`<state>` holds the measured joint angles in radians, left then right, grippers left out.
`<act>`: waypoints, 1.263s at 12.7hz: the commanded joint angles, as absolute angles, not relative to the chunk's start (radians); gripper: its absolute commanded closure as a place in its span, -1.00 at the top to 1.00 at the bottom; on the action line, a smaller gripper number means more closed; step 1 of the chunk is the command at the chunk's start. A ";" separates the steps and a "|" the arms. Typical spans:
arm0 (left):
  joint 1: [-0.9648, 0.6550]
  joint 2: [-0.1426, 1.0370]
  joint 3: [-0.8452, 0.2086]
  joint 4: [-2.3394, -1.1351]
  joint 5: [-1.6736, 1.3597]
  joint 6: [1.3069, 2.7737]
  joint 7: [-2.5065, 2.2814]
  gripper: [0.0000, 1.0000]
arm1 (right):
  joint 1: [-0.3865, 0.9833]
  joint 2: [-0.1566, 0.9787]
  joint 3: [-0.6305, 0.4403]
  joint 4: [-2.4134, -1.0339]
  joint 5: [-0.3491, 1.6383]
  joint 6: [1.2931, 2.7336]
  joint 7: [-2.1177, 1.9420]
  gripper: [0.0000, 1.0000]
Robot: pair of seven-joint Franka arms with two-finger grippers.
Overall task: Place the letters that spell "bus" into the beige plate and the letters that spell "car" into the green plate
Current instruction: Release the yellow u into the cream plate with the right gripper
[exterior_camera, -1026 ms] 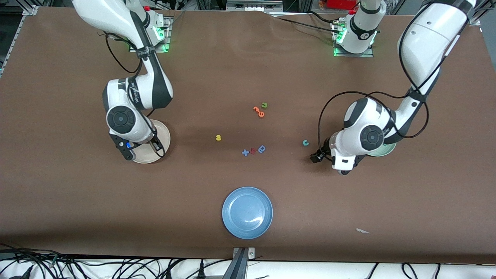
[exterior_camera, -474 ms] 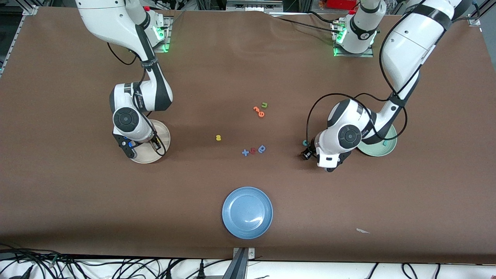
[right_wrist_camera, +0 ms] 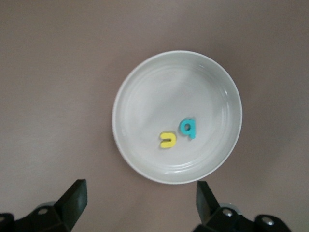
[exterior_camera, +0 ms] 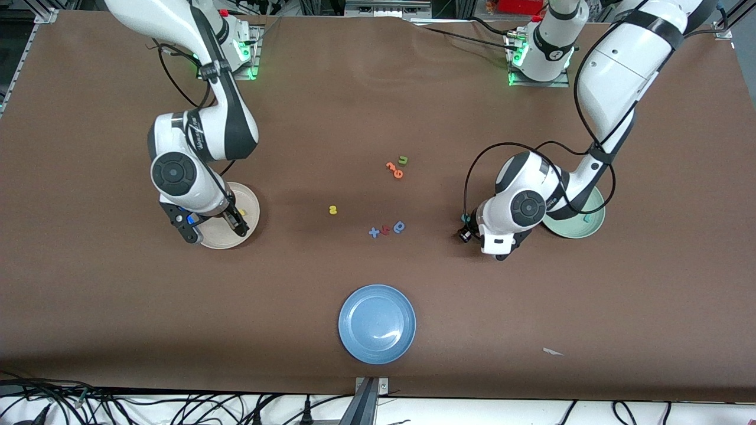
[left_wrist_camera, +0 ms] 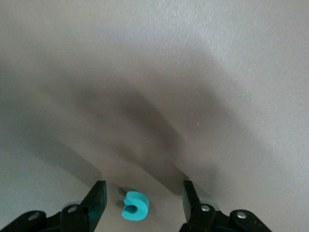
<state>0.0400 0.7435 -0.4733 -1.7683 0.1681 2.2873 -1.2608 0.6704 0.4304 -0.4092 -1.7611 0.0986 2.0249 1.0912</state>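
The teal "c" (left_wrist_camera: 135, 204) lies flat on the brown table, some way from the green plate (exterior_camera: 576, 227). My left gripper (left_wrist_camera: 143, 198) is low over it and open, one finger on each side with a gap to both. A small teal letter (exterior_camera: 585, 218) lies in the green plate. My right gripper (right_wrist_camera: 140, 198) hangs open and holds nothing above the beige plate (right_wrist_camera: 140, 92), where the yellow "u" (right_wrist_camera: 168, 140) and teal "b" (right_wrist_camera: 187, 127) lie. The yellow "s" (exterior_camera: 333, 209) is on the table between the plates.
A green "u" (exterior_camera: 403, 160) and orange letters (exterior_camera: 394, 171) lie mid-table, with blue and red pieces (exterior_camera: 387, 229) nearer the camera. A blue plate (exterior_camera: 377, 323) sits near the front edge, and a white scrap (exterior_camera: 553, 352) lies toward the left arm's end.
The right gripper opened over the beige plate and rose; the yellow "u" now lies there. The left arm moved from the green plate to the teal "c", its fingers narrowing.
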 commanded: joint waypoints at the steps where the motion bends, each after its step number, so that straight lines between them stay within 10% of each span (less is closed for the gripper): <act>1: 0.015 0.738 -0.462 -1.773 0.155 2.283 -1.288 0.40 | 0.669 0.370 -0.411 -1.726 0.100 1.967 0.926 1.00; 11: 0.009 0.741 -0.462 -1.773 0.155 2.269 -1.305 -0.65 | 0.669 0.290 -0.423 -1.661 0.104 1.772 0.247 1.00; 16: 0.075 0.657 -0.471 -1.752 0.144 2.142 -1.215 -0.77 | 0.670 0.340 -0.298 -1.663 0.106 1.841 0.210 1.00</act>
<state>0.0324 0.7290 -0.4693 -1.7512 0.1680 2.2199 -1.2825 0.6748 0.3031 -0.3213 -1.6795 0.1004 1.8110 0.2383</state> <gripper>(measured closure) 0.758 0.000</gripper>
